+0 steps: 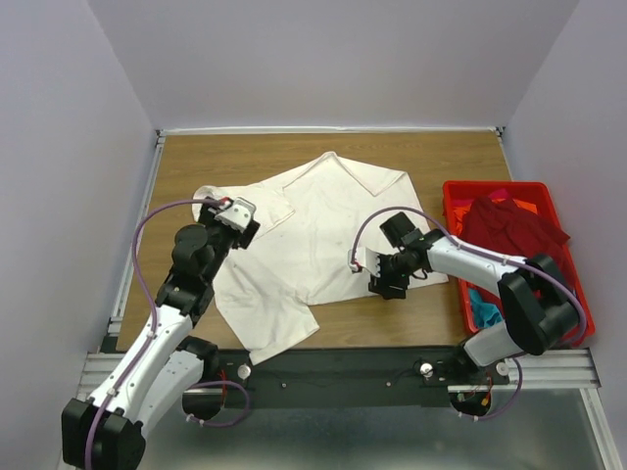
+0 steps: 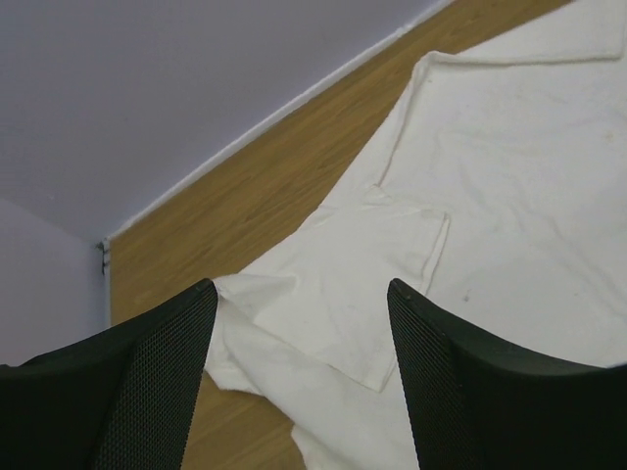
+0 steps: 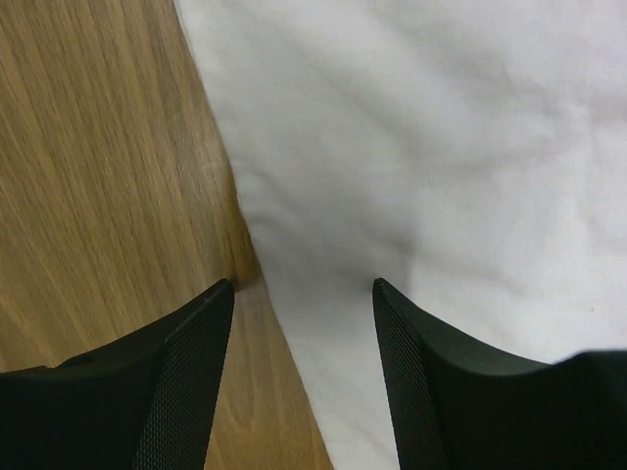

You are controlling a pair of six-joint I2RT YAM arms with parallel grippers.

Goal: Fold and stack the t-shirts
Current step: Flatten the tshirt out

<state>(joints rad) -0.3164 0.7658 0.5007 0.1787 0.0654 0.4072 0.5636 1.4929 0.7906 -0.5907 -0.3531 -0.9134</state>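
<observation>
Teal shirt [image 1: 481, 307] mostly behind right arm [image 1: 470, 258]

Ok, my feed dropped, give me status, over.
Left gripper, right gripper open, empty. White t-shirt spread on table, unfolded. Dark red t-shirt in red crate. Nothing blocking.

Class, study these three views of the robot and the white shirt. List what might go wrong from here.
1. The right gripper stands open right at the white shirt's edge; closing there may pinch only a sliver, which could slip.
2. The left gripper, open, hangs over the sleeve; it may lift the sleeve alone.
3. The shirt's corner reaches the table's near edge and could slide off.
</observation>
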